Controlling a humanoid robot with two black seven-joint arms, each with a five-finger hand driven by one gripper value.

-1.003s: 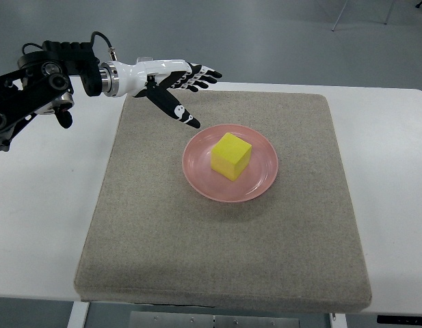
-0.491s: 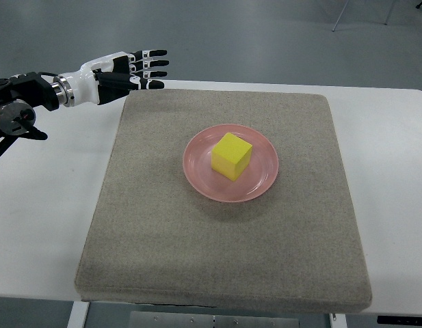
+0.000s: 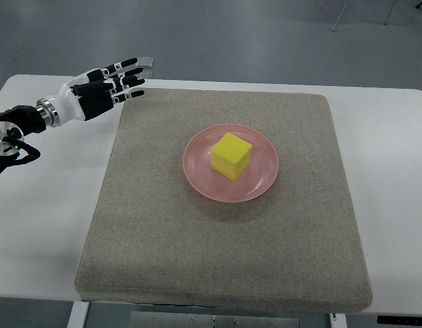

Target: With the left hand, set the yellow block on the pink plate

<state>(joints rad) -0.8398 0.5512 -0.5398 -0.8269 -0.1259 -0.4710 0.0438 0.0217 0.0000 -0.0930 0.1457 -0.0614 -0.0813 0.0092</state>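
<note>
Bare mat (image 3: 217, 253) all around plate (image 3: 197, 174)

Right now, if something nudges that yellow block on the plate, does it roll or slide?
The yellow block probably won't roll: it is a cube resting on a flat face. It likely slides on the pink plate, which looks smooth, and its raised rim may stop it.

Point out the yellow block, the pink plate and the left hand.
yellow block (image 3: 231, 156), top view, on its top face.
pink plate (image 3: 197, 174), top view, on the bare left rim.
left hand (image 3: 104, 91), top view, on the dark palm, fingers spread and holding nothing.
</note>
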